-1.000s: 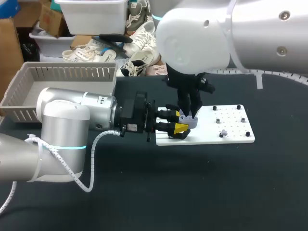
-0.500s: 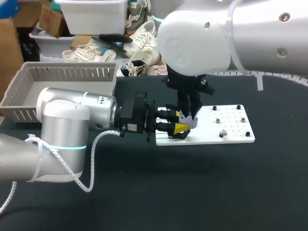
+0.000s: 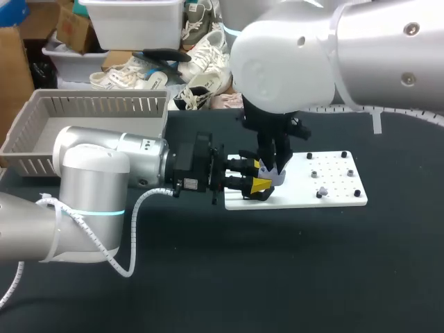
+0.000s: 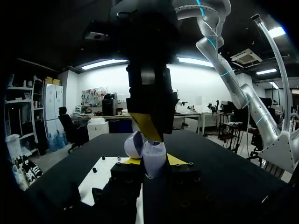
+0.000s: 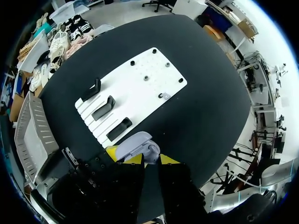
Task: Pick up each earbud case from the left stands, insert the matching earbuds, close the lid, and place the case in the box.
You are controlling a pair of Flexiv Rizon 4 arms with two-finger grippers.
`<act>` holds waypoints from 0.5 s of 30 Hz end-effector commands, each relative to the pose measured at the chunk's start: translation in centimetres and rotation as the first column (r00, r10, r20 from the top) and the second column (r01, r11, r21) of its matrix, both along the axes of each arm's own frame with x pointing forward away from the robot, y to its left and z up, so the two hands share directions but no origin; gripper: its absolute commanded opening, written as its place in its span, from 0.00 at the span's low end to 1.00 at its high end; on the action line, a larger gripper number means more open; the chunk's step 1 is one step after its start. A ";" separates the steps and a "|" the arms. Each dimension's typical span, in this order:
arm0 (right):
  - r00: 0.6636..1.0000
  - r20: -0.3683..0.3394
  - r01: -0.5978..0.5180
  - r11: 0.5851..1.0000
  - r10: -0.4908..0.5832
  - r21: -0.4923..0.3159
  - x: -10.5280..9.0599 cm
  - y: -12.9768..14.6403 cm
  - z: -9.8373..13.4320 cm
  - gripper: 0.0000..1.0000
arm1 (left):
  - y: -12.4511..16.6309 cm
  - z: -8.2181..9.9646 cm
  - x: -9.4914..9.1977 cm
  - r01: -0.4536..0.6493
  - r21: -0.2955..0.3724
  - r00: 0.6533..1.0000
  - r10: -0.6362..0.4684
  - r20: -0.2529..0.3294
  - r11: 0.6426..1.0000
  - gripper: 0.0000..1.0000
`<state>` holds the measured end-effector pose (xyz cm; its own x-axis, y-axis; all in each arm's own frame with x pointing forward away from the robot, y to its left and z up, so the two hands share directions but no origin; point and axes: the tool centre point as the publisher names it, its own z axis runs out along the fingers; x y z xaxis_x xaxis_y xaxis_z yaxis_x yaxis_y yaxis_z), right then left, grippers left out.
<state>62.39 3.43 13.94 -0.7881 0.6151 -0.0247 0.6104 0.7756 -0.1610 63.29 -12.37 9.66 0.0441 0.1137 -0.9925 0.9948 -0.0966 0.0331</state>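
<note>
The black surface carries a white board right of its middle. A short strip of white tape lies near the far edge.

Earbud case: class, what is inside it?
The right claw stands over the open earbud case held in the left claw, covering its cavity; any earbud inside cannot be seen.

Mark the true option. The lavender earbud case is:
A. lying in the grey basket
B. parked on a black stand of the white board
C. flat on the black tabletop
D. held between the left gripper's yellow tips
D: the left wrist view shows the earbud case, lid open, gripped from both sides by the left gripper, over the white board and not resting on it.
</note>
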 end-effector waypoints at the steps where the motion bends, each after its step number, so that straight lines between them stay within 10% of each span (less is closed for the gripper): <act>1: 1.000 0.005 0.004 1.000 -0.004 0.004 -0.3 -0.3 -0.2 0.00 | 0.0 -0.1 0.0 -0.002 -0.002 1.000 0.002 0.001 1.000 0.00; 5: 1.000 0.006 0.005 1.000 -0.005 0.007 -0.3 -0.3 -0.3 0.00 | 0.0 -0.1 0.0 -0.002 -0.002 1.000 0.002 0.001 1.000 0.00; 9: 1.000 0.006 0.005 1.000 -0.005 0.011 -0.3 -0.2 -0.3 0.28 | 0.0 -0.1 0.0 -0.002 -0.002 1.000 0.002 0.001 1.000 0.00; 15: 0.999 0.034 0.005 1.000 -0.006 0.028 -0.7 -0.2 0.6 0.36 | 0.0 -0.1 0.0 -0.002 -0.002 1.000 0.002 0.001 1.000 0.00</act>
<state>62.63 3.67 14.01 -0.7865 0.6173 -0.0200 0.6136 0.7772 -0.1400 63.32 -12.34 9.67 0.0443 0.1139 -0.9925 0.9948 -0.0959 0.0333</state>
